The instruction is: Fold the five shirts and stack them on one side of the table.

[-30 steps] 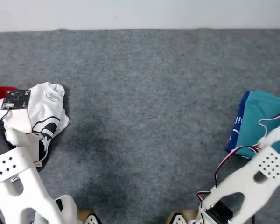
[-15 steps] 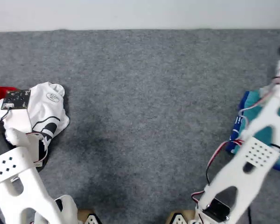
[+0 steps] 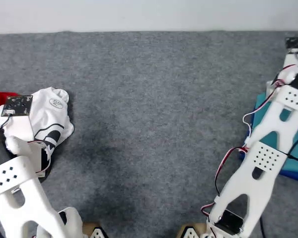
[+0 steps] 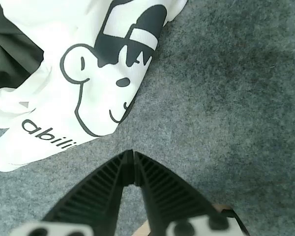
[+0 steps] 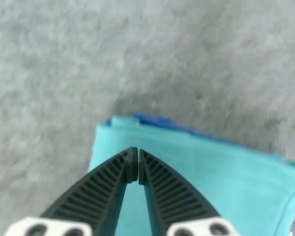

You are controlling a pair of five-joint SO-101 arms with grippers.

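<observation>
A crumpled white shirt (image 3: 48, 117) with a black cartoon print lies at the table's left side, with a red shirt (image 3: 0, 97) and a dark garment (image 4: 10, 54) tucked beside it. My left gripper (image 4: 133, 164) is shut and empty, hovering over grey felt just off the white shirt (image 4: 83, 83). At the right edge a folded teal shirt (image 3: 288, 141) rests on a blue one (image 3: 251, 134). My right gripper (image 5: 133, 164) is shut with nothing in it, above the teal shirt's (image 5: 211, 172) far edge, where the blue shirt (image 5: 152, 121) peeks out.
Grey felt (image 3: 159, 109) covers the table, open across the middle. A white wall strip (image 3: 139, 15) runs along the far edge. The right arm (image 3: 268, 158) stretches over the folded stack; the left arm (image 3: 20, 193) stands at the near left.
The right arm has swung from the near right corner out toward the far right edge, over the teal shirt. The left arm and the white shirt have stayed put.
</observation>
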